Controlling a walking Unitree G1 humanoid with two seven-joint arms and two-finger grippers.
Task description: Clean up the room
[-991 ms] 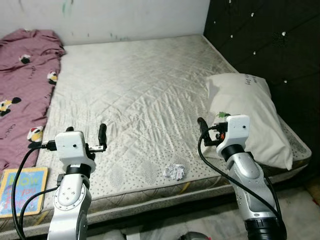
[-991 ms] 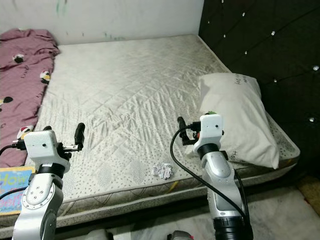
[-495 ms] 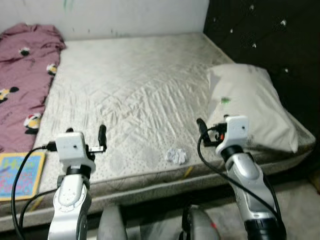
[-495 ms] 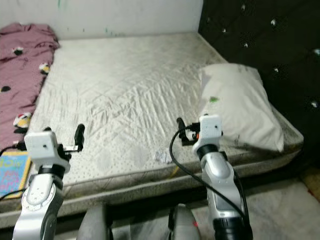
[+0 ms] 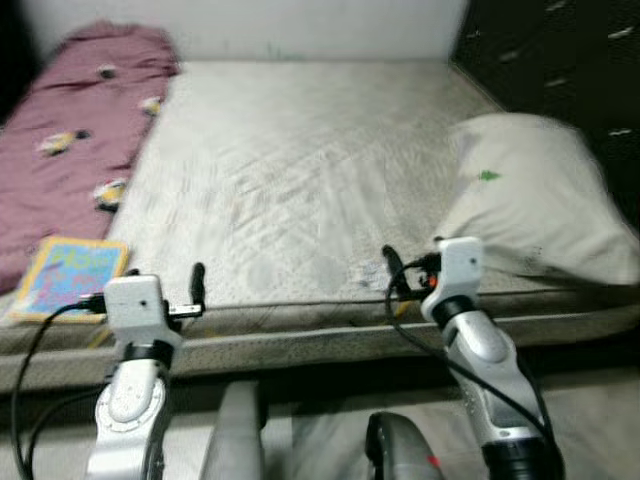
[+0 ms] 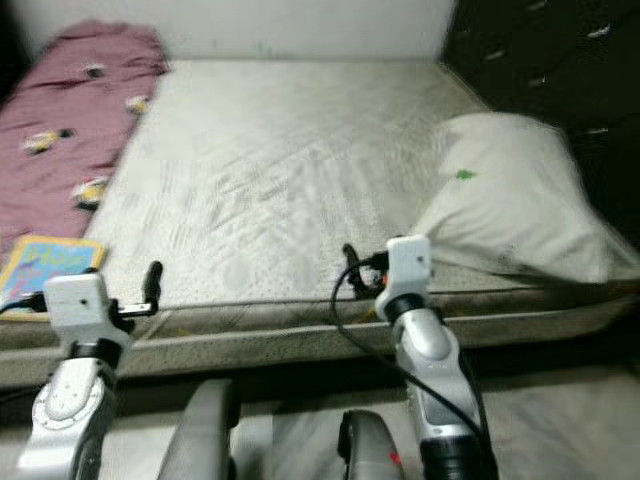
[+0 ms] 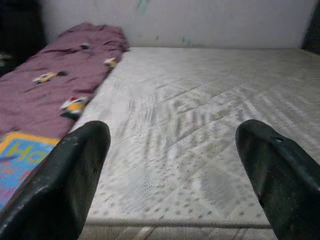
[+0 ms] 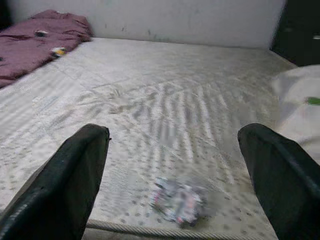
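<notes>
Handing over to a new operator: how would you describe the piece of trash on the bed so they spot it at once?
Start at the bare grey-white mattress, then follow its near edge toward the white pillow. The crumpled paper wad lies there, in front of the right gripper: the only small, wrinkled lump on the flat quilting.

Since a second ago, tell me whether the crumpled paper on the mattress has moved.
No. The crumpled paper still lies near the mattress front edge, left of the pillow; the whole view shifted, so the camera moved.
</notes>
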